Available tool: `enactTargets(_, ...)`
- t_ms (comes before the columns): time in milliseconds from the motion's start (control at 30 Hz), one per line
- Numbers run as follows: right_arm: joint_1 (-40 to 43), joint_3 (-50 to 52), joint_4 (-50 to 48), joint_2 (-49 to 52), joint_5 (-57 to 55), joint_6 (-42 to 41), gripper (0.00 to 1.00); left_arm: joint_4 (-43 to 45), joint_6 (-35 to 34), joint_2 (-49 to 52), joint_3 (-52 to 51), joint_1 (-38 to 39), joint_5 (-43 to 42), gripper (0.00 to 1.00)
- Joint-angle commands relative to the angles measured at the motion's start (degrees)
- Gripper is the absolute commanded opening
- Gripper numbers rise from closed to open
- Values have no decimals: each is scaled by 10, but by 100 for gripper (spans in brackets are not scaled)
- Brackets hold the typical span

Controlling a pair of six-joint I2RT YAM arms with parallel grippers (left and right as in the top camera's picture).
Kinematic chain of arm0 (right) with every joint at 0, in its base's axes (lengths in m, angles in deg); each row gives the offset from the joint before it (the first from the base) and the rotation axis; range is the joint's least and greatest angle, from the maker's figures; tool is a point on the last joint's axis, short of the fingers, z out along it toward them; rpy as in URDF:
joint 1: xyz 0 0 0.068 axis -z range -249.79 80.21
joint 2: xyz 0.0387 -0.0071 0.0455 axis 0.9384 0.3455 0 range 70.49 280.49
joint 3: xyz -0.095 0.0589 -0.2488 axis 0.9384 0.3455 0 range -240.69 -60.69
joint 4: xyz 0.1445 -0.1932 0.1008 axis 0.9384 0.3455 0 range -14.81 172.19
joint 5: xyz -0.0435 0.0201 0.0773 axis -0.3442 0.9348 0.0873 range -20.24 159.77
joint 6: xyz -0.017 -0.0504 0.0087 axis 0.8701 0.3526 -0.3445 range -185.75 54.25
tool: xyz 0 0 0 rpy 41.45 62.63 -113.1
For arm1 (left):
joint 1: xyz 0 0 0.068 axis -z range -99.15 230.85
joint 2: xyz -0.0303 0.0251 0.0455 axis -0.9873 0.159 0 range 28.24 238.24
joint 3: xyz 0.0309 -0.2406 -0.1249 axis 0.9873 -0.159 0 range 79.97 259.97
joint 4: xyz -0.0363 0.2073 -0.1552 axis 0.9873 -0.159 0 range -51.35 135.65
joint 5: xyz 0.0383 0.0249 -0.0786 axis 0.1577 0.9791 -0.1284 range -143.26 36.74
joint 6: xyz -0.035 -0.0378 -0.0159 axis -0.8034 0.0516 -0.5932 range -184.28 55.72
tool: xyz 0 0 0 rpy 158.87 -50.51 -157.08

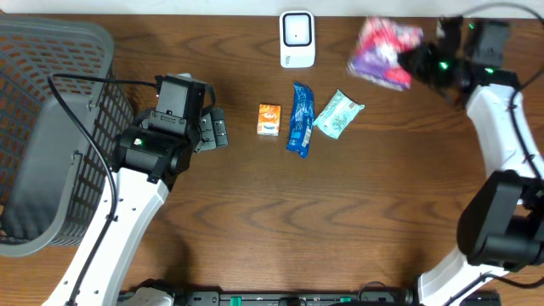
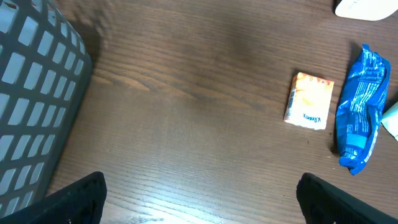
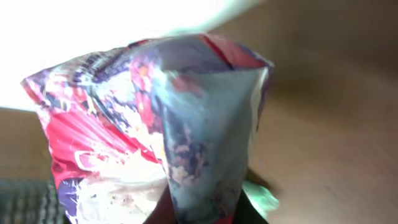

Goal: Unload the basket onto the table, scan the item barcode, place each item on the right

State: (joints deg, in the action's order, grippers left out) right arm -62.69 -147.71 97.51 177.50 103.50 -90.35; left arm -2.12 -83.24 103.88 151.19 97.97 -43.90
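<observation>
Right gripper (image 1: 416, 61) is clamped on a crumpled packet (image 3: 155, 137), glossy red, purple and white; the white scanner (image 1: 297, 38) lies just beyond it. Left gripper (image 2: 199, 202) gapes wide, with the grey basket (image 2: 31, 93) at its left.

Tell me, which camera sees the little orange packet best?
The left wrist view: the orange packet lies whole and close, nothing covering it. Overhead shows it too, but small, beside the blue packet. The right wrist view misses it; a purple-and-red bag fills that picture.
</observation>
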Motion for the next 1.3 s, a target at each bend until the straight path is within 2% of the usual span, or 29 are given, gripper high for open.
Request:
enactTargets(0,-63,-4,-44,11,-79,-100,1,-2,11,1,3,-1,3,98)
enactTargets(167,-158,-4,-189,64,-208,-189,1,-2,11,1,3,-1,3,98)
enactTargets(333,-218,-4,-312,123,-301,-204,1,-2,11,1,3,-1,3,98)
enactTargets(533,-227,-7,-414,185,-315,-261,1,-2,11,1,3,-1,3,98)
enactTargets(667,-227,-28,-422,206,-306,-259,1,-2,11,1,3,-1,3,98)
enactTargets(867,-211,-74,-388,204,-286,-210,1,-2,11,1,3,-1,3,98)
enactTargets(1100,-167,-223,-161,202,-269,-97,1,-2,11,1,3,-1,3,98)
enactTargets(1267,-102,-326,7,200,-278,-85,1,-2,11,1,3,-1,3,98)
